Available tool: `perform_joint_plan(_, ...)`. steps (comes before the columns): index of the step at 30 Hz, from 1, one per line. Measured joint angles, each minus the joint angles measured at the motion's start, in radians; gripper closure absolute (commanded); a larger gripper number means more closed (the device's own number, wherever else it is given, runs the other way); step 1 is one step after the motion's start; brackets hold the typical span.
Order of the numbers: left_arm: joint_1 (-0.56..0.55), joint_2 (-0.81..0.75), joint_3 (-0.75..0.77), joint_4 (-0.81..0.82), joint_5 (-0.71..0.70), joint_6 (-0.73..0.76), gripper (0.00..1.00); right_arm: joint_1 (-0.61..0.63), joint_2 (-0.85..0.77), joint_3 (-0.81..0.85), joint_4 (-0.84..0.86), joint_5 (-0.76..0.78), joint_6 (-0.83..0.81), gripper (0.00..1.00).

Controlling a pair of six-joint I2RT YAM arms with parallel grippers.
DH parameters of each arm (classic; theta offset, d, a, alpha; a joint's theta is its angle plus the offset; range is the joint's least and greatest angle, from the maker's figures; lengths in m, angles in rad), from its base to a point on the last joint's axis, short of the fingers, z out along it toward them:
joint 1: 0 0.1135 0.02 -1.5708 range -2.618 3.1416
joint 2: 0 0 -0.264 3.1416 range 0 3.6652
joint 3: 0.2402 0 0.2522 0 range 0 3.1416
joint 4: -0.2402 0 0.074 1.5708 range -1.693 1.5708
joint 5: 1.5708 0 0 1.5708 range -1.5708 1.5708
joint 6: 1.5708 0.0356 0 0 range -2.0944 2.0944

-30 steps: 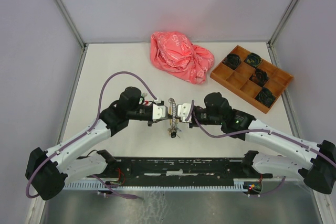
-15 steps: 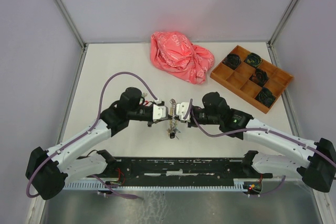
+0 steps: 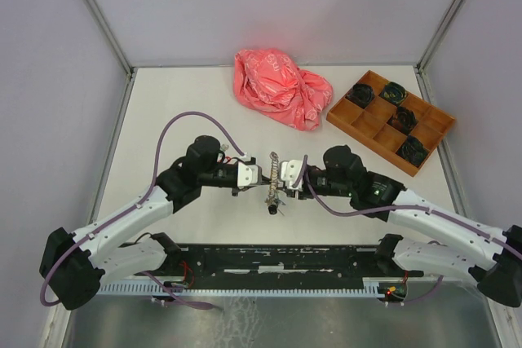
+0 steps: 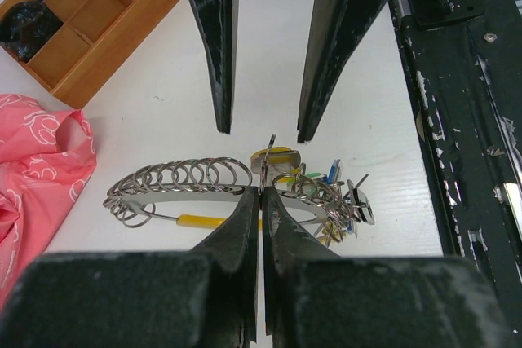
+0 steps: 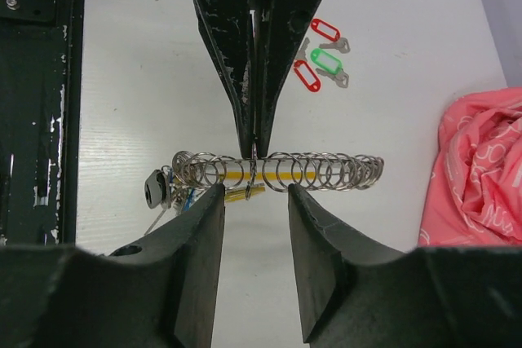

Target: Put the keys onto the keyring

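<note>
Left fingers (image 4: 241, 230) pressed together, clamped on the keyring (image 4: 183, 189) near mid-span, at the desk's (image 3: 179, 103) centre. Right fingers (image 5: 196, 226) apart, one on each side of the ring opposite; contact unclear. Keys (image 5: 167, 189) bunched at one end of the ring. Three loose keys (image 5: 320, 59), with red and green tags, lie on the desk nearby.

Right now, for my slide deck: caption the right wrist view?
Left claw pinches the keyring, open right claw flanking it; three tagged keys lie beyond.
</note>
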Motion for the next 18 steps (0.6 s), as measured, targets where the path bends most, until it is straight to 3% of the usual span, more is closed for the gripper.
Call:
perform_joint_plan(6, 0.000, 0.000, 0.000, 0.000, 0.000, 0.000, 0.97, 0.000, -0.064, 0.000, -0.020, 0.045, 0.001, 0.57)
perform_joint_plan(18, 0.000, 0.000, 0.000, 0.000, 0.002, 0.000, 0.97, 0.000, -0.021, -0.008, -0.004, 0.045, 0.023, 0.67)
